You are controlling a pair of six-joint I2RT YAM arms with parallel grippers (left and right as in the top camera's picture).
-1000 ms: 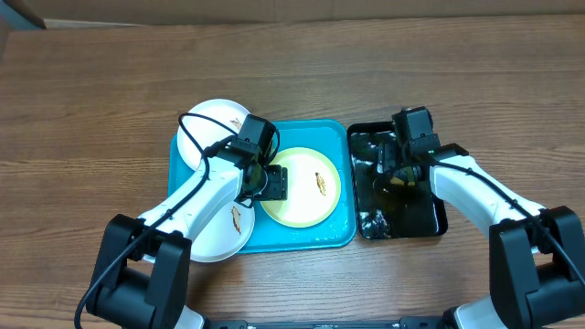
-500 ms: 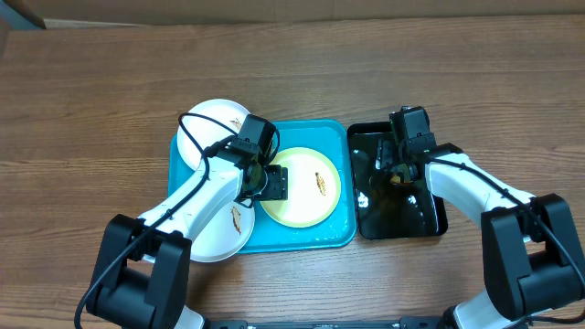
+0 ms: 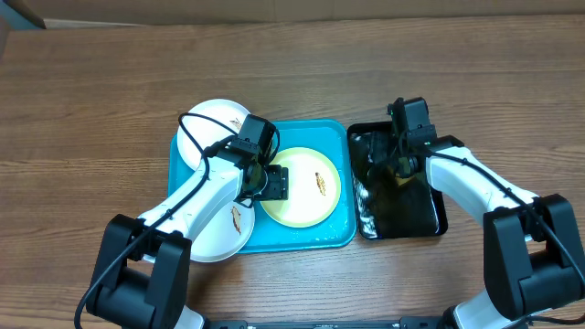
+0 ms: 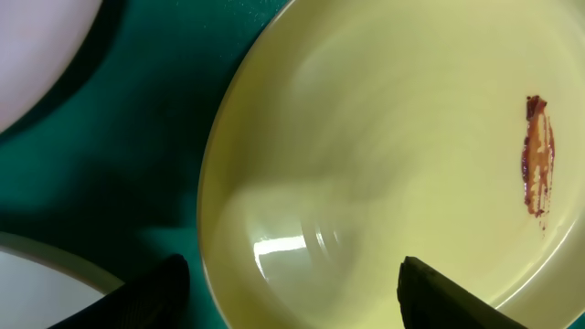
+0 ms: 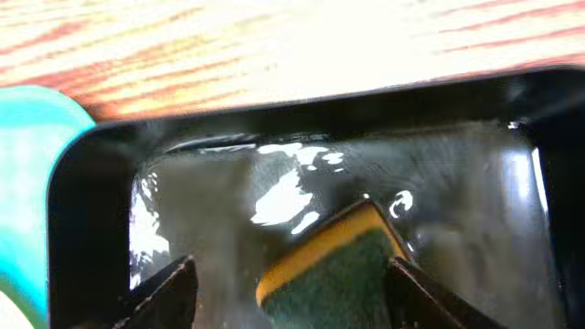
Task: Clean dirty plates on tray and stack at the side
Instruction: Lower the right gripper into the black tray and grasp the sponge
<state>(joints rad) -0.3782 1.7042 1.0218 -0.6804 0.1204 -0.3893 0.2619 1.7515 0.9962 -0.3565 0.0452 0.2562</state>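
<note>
Overhead, the turquoise tray (image 3: pixel 315 238) sits mid-tabletop (image 3: pixel 91 73) carrying the yellow-green-rimmed plate (image 3: pixel 306 196). A white plate (image 3: pixel 212 123) overlaps its far left corner and a second white plate (image 3: pixel 215 242) its near left corner, while the left jaws hang at the rimmed plate's left edge and the right jaws reach into the black tray (image 3: pixel 416 215). The left wrist view shows the left jaws apart, fingers (image 4: pixel 137 302) flanking that plate's near edge, with its brown smear (image 4: pixel 537 155) at far right. In the right wrist view the right jaws stand apart around the sponge (image 5: pixel 338 270), not clamped.
</note>
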